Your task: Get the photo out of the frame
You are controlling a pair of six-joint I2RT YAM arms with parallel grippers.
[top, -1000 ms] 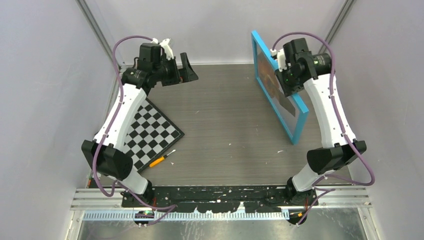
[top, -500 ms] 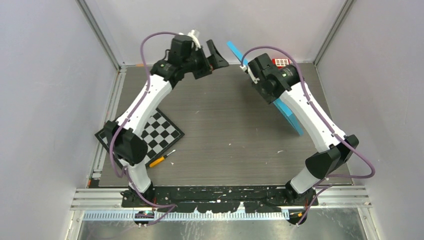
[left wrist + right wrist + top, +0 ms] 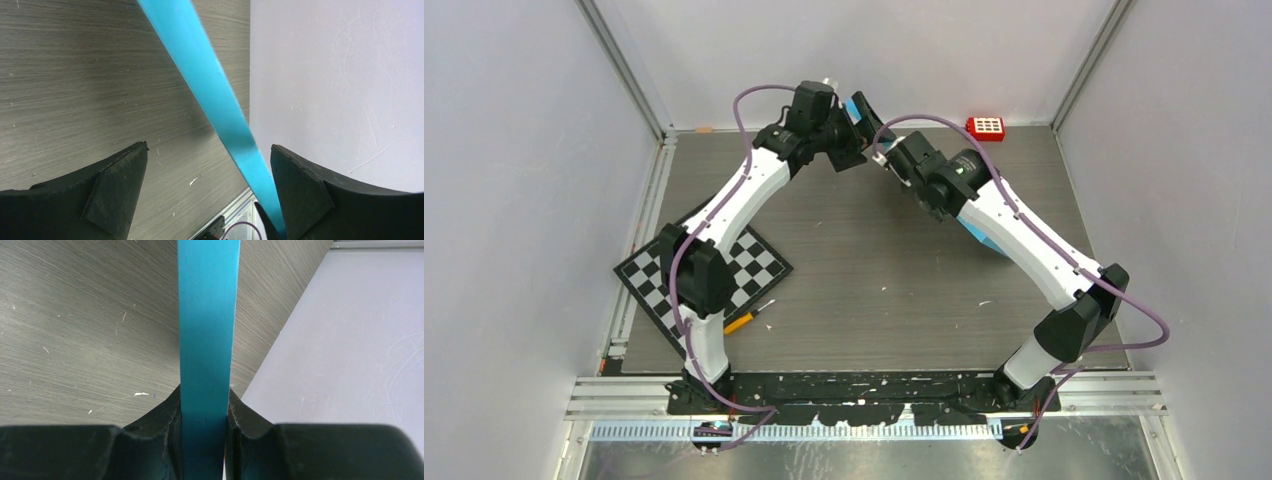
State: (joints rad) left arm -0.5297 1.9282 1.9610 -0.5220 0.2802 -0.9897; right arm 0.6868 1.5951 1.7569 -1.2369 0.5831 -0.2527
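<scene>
- My right claw (image 3: 204, 402) is closed down tight on the frame (image 3: 207, 315); its fingers (image 3: 165, 420) press on both faces of the thin bright-blue edge, with no gap showing on either side
- From my right wrist the frame shows edge-on, a straight blue band running up from between the fingers and out over the grey bench (image 3: 75, 330)
- My left claw (image 3: 209, 146) is spread wide and has hold of nothing
- The same blue edge (image 3: 200, 75) crosses the space between the left fingers on a slant, well clear of the one on the left side of that view and passing just beside the one on the right side (image 3: 310, 195); I cannot tell whether it touches that one
- From above, both my arms reach to the far middle of the bench (image 3: 874, 280), and the left claw (image 3: 862, 112) and right claw (image 3: 886, 152) sit close together there
- The frame (image 3: 982, 238) runs on a diagonal under my right forearm, from a blue tip up by the left claw down to a blue end nearer my right side; most of it is hidden by the arm, and I cannot tell whether its lower end rests on the bench
- The photo is not to be made out, since only the frame's edge faces the cameras
- A black-and-white chequered board (image 3: 724, 275) lies flat at the left of the bench, partly under my left arm
- An orange-handled tool (image 3: 746, 320) lies just beside the board's near corner
- A small red block (image 3: 985, 127) with white squares sits at the far edge, well apart from the frame
</scene>
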